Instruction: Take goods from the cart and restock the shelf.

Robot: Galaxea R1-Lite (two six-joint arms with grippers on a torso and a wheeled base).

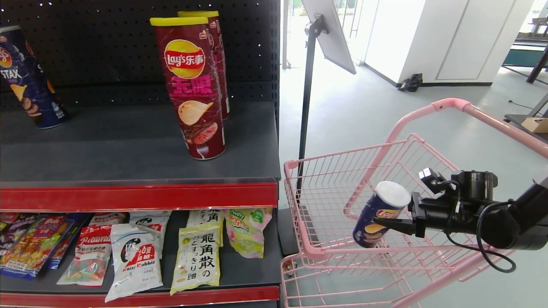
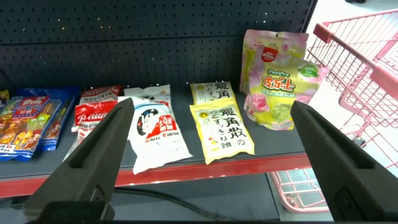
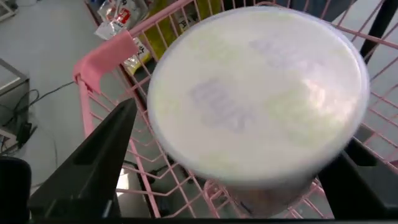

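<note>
Black right gripper [image 1: 381, 223] open around the dark blue chip can [image 1: 382, 204]; can tilted, white lid [image 3: 258, 93] uppermost, within the basket of the pink cart [image 1: 299, 164]; left gripper [image 2: 212, 109] with fingers spread wide and nothing between them, facing the lower shelf [image 2: 186, 168] and its snack bags [image 2: 221, 127]; upper shelf [image 1: 107, 154] bearing two red cans [image 1: 190, 85] upright, one behind the other, and another blue can [image 1: 25, 77] at far left.
</note>
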